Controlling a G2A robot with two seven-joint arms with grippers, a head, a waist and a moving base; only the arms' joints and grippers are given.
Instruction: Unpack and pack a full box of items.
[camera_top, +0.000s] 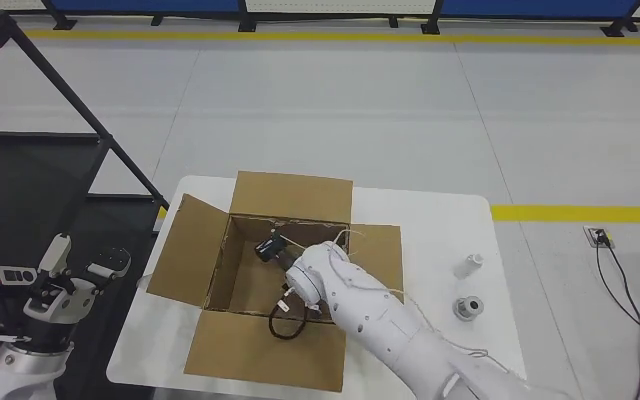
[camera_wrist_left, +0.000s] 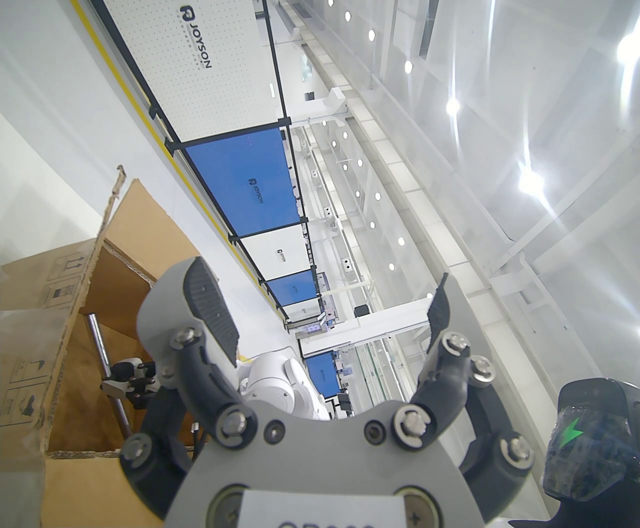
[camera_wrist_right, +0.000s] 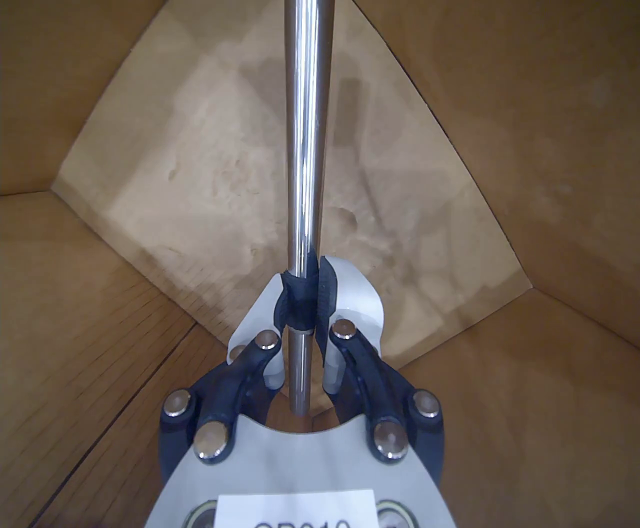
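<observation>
I found the right pincer (camera_wrist_right: 305, 295) down inside the open cardboard box (camera_wrist_right: 125, 350), its pads pressed together on a polished metal rod (camera_wrist_right: 305, 150). The rod ran straight out past the fingertips toward the box floor. Its short near end lay back between the finger links, close to the palm. I could not tell whether the far end touched the cardboard. Box walls stood on every side of that pincer.

The left pincer (camera_wrist_left: 320, 310) was spread wide with nothing between its pads (camera_wrist_left: 207, 300), and it pointed up at the hall ceiling. It sat off the surface (camera_top: 440, 220), outside the box and near one opened flap. From its camera I saw the rod standing in the box with the right pincer clamped on it.

On the far side of the box from the left pincer, two small items stood on the surface: a pale bottle-like piece (camera_top: 467, 265) and a round metal part (camera_top: 466, 307). They were near each other and well apart from both pincers.
</observation>
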